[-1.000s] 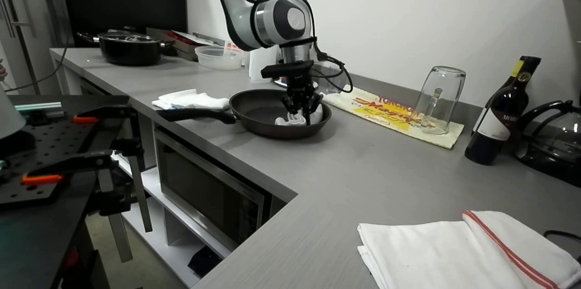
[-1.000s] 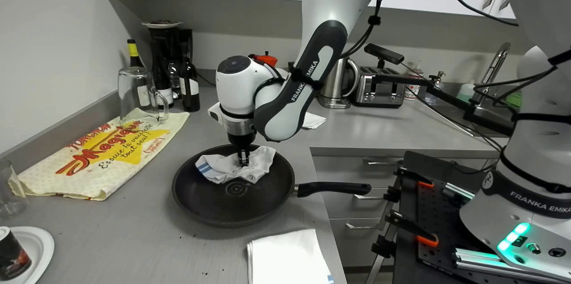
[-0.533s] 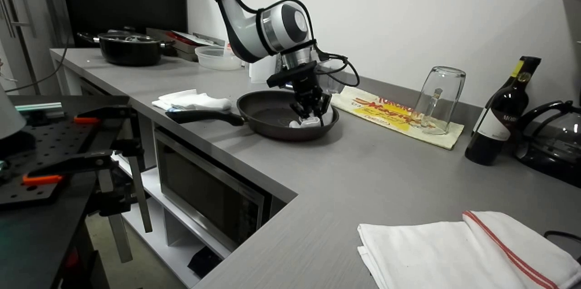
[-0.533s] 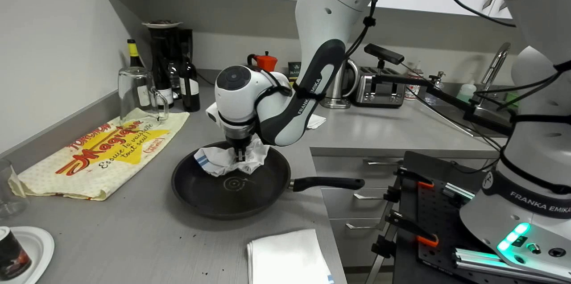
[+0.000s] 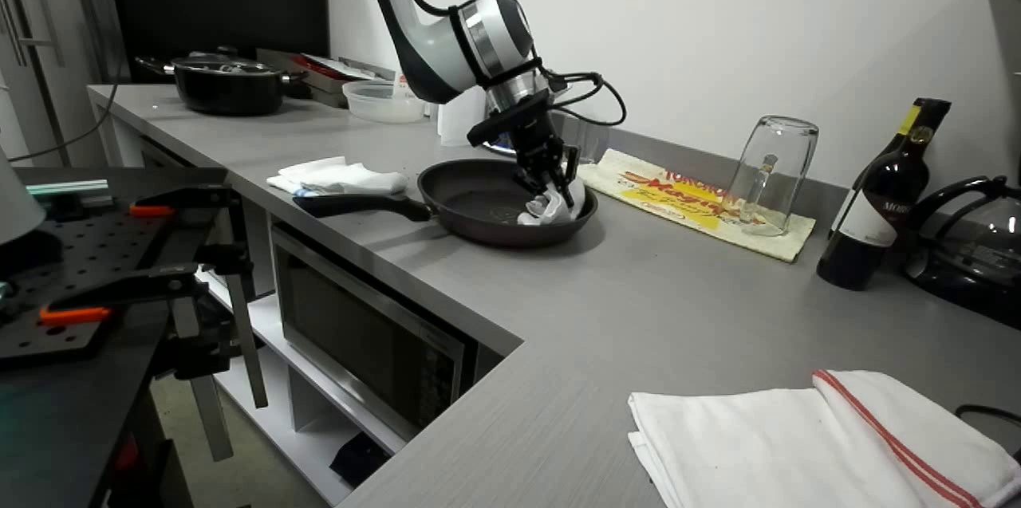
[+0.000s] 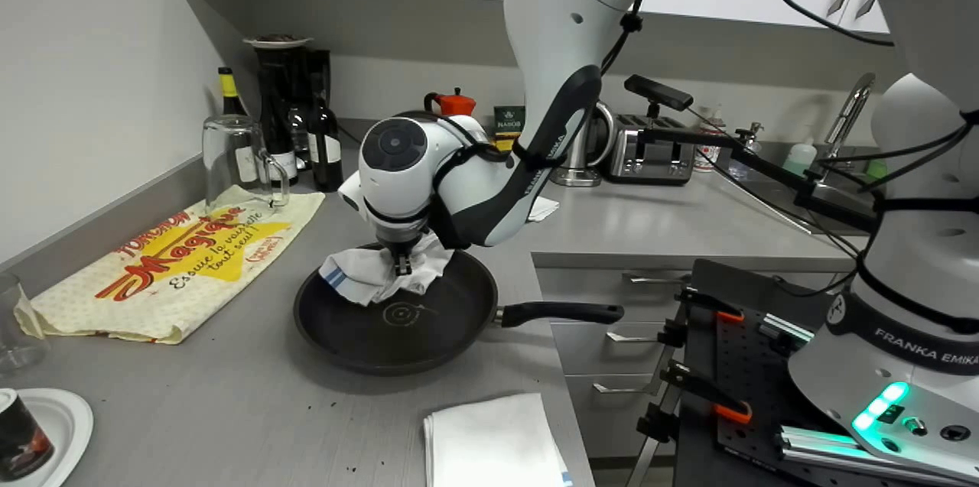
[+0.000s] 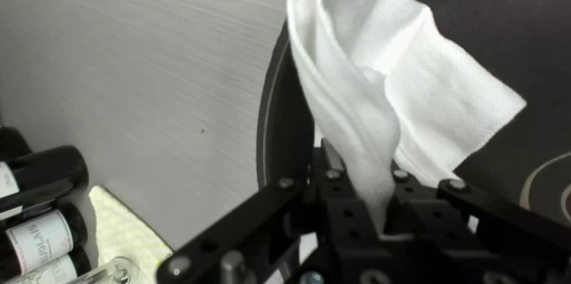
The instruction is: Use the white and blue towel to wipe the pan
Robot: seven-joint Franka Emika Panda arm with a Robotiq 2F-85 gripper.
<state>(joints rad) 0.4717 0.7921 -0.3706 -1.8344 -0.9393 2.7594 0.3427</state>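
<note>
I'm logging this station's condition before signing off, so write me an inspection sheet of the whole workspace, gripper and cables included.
Surface: gray counter with scattered dark specks.
Job's things: blue-striped towel bunched in the pan.
Clutter: folded white cloth; red-striped cloth; printed yellow cloth bearing a glass mug.
Gripper: shut on the towel.
Cables: strapped along the arm, looping out near the gripper.
Surroundings: microwave under the counter; toaster beside a kettle.

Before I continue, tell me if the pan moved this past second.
Yes: in both exterior views, the pan has shifted slightly away from the folded blue-marked towel.
</note>
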